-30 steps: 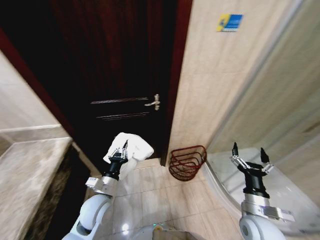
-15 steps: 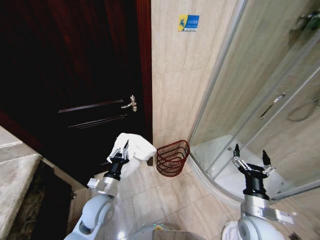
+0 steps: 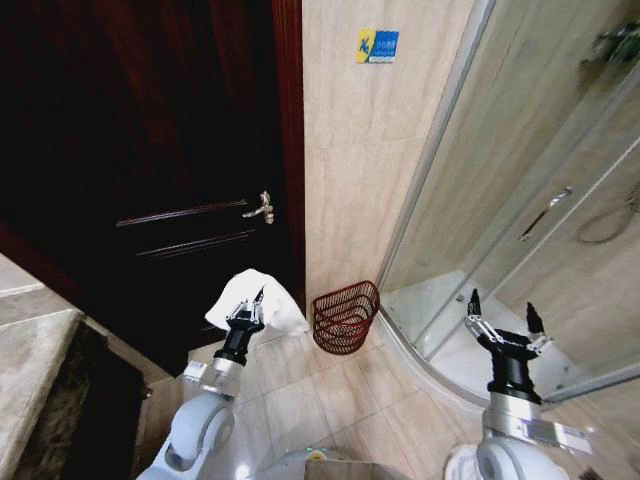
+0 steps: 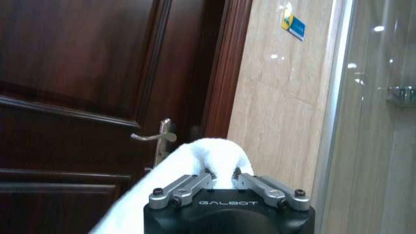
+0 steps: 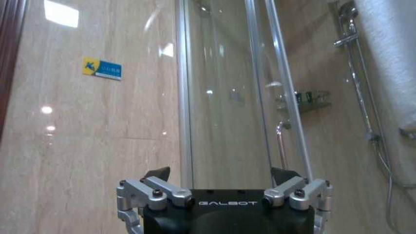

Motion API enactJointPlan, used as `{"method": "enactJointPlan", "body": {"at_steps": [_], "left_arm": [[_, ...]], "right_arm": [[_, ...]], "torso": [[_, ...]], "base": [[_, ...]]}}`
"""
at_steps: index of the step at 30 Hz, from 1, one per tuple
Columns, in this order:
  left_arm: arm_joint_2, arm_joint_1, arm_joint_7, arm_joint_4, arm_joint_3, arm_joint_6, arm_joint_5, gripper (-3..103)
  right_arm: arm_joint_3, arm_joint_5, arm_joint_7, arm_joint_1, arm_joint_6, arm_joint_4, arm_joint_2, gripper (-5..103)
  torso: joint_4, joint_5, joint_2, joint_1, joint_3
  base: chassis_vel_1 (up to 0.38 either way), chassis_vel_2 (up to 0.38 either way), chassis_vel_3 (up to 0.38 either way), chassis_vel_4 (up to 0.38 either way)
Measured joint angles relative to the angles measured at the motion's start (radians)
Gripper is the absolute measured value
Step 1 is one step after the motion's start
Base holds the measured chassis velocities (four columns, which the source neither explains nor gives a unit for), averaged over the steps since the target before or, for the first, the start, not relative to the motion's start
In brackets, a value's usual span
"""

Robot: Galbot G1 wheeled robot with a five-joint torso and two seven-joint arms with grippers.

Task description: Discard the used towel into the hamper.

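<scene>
A white towel [image 3: 252, 296] is bunched in my left gripper [image 3: 248, 303], which is shut on it and held up in front of the dark door. In the left wrist view the towel [image 4: 195, 163] drapes over the shut fingers [image 4: 195, 183]. The hamper [image 3: 345, 316], a dark red-brown wire basket, stands on the floor against the tiled wall, just right of the towel and lower. My right gripper [image 3: 502, 317] is raised on the right, open and empty, in front of the shower glass; its spread fingers [image 5: 156, 181] frame the right wrist view.
A dark wooden door [image 3: 150, 150] with a lever handle [image 3: 260, 207] stands at the left. A curved glass shower enclosure [image 3: 520, 180] closes off the right side. A stone counter [image 3: 35, 380] juts in at the lower left. Tiled floor [image 3: 330, 400] lies between my arms.
Over the last second the view swung right, bringing the shower into sight and shifting the hamper toward the centre. In the last half second my left gripper dropped slightly with the towel.
</scene>
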Motion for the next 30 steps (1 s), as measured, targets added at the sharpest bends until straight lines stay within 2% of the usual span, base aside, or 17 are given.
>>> {"method": "enactJointPlan", "body": {"at_steps": [11,20,26,30], "left_arm": [[0.005,-0.006,0.000,0.005,-0.004,-0.001,-0.011,4],[0.012,-0.033,0.001,0.024,0.003,-0.015,-0.044,4],[0.013,-0.045,-0.001,0.031,-0.003,-0.017,-0.035,4],[0.013,-0.048,-0.004,0.033,-0.005,-0.011,-0.023,4]], "right_arm": [[-0.009,-0.009,-0.003,0.003,0.044,-0.012,0.001,100],[-0.011,-0.024,-0.012,-0.001,0.068,-0.029,0.010,100],[-0.013,-0.029,-0.018,-0.005,0.077,-0.032,0.016,100],[-0.020,-0.074,0.025,0.007,0.110,-0.046,0.019,100]], "torso": [[0.0001,0.0003,0.000,0.001,0.000],[0.0000,0.0002,0.000,0.000,0.000],[0.0000,0.0000,0.000,0.000,0.000],[0.0000,0.0000,0.000,0.000,0.000]], "base": [[-0.105,0.108,0.108,-0.112],[0.000,0.000,0.000,0.000],[0.000,0.000,0.000,0.000],[0.000,0.000,0.000,0.000]]}}
